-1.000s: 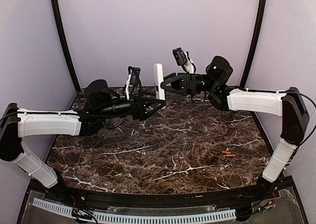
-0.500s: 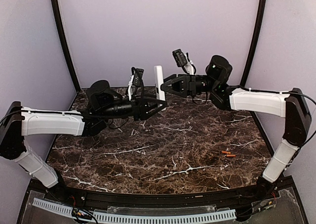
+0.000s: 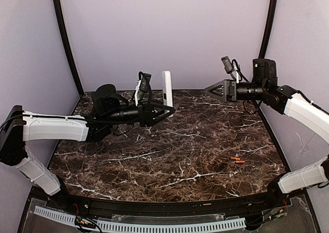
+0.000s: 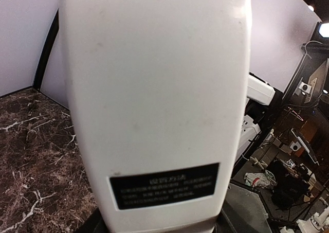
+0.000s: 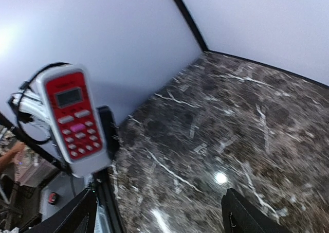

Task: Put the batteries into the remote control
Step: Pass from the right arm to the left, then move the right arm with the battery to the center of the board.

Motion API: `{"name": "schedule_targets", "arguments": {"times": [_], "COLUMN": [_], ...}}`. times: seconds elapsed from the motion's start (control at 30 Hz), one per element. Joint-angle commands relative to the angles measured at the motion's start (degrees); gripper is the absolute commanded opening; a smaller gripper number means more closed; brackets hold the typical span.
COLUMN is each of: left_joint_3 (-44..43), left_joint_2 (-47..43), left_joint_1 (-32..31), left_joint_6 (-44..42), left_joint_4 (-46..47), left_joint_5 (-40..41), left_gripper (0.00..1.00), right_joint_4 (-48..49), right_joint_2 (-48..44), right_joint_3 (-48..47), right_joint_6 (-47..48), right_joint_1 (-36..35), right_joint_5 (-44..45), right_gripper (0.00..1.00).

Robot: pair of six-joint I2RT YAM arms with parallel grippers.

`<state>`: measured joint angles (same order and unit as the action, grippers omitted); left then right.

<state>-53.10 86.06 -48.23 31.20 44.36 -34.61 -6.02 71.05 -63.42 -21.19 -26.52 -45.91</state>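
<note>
Currently | remote control [image 3: 167, 87] upright in left hand [image 3: 169, 108] | right hand [image 3: 207, 89] well apart

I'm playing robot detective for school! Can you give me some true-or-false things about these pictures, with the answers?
1. The left tool holds the remote control upright. True.
2. The batteries are inside the remote. False: both lie on the table.
3. The right tool grips the remote too. False: it is open and apart from it.
4. The remote's red front faces the right tool. True.
</note>
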Motion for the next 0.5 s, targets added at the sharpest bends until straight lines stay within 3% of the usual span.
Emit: {"name": "schedule_targets", "arguments": {"times": [0.0,0.2,0.27,0.47], "left_joint_3": [0.9,0.7,0.5,0.5], "left_joint_2": [0.2,0.6,0.9,1.2], "left_joint_1": [0.6,1.4,1.4,1.5], "left_joint_6": [0.6,-0.1,-0.4,-0.9], "left_joint_4": [-2.1,-4.2,-4.6,-4.5], "left_joint_5": [0.8,2.5,2.7,3.1], "left_gripper": [0.28,0.28,0.28,0.28], "right_joint_4": [-32.7,-52.4,-55.7,-59.2], "right_joint_2": [-1.7,3.0,4.8,9.6], "right_joint_3": [-1.4,-6.3,-7.4,-11.7], "right_joint_6": [10.2,15.8,16.9,20.8], "right_joint_1": [2.1,2.6,2.4,1.4], "right_joint_5": [19.8,35.8,41.5,44.6], "right_gripper": [0.82,0.77,0.74,0.53]}}
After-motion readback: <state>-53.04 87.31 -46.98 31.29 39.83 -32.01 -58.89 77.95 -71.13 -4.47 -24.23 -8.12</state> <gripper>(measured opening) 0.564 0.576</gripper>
